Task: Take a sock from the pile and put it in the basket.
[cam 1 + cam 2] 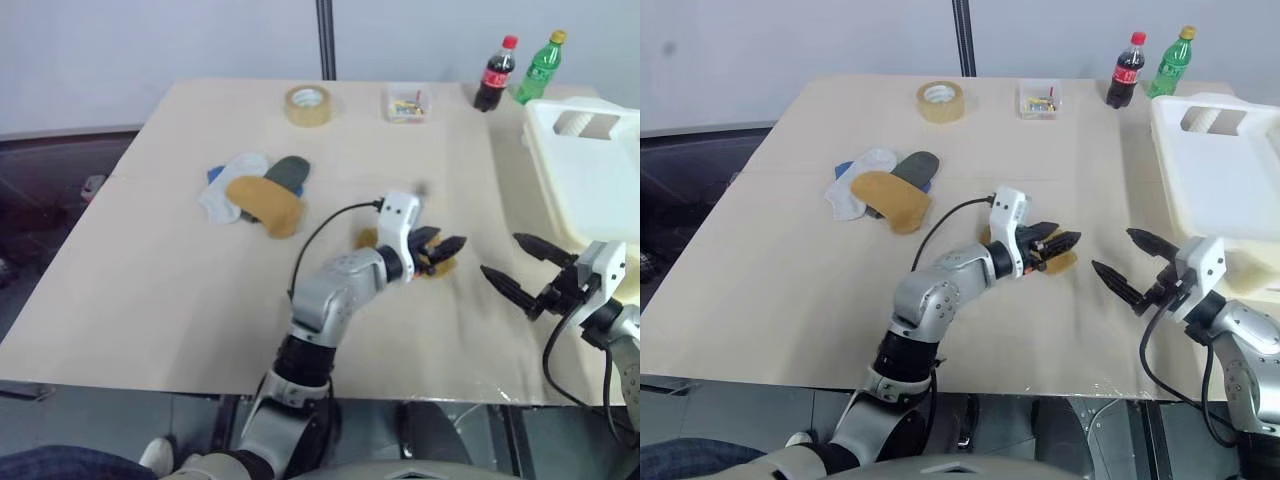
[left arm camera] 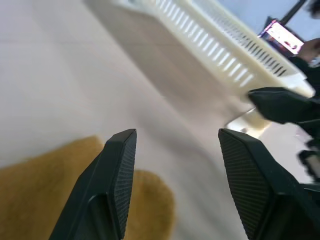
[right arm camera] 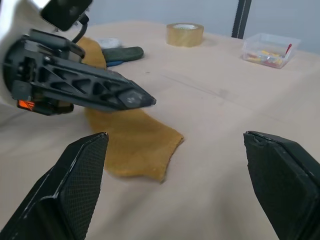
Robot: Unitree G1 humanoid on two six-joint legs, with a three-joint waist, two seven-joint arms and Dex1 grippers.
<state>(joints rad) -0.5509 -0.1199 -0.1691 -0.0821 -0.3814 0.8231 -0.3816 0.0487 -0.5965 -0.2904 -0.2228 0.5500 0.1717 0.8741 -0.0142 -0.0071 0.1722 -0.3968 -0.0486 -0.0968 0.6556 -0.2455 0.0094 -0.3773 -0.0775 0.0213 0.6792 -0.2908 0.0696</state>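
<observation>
Mustard-yellow fabric sock (image 3: 131, 144) lies flat beneath the half-open, empty left gripper (image 1: 441, 250); wide-open, empty right gripper (image 1: 520, 267) should pinch its right edge.

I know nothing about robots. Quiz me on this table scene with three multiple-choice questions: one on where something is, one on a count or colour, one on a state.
1. Where does the loose mustard-yellow sock lie?
A. in the basket
B. on the table under the left gripper
C. on the tape roll

2. How many drink bottles stand at the table's far edge?
A. two
B. none
C. four

3. How do the right gripper's fingers stand?
A. shut on a sock
B. wide open, holding nothing
C. shut on the tape

Answers:
1 B: it rests flat on the table beneath the left gripper.
2 A: a cola bottle and a green bottle.
3 B: the right gripper is spread, nothing between its fingers.
</observation>
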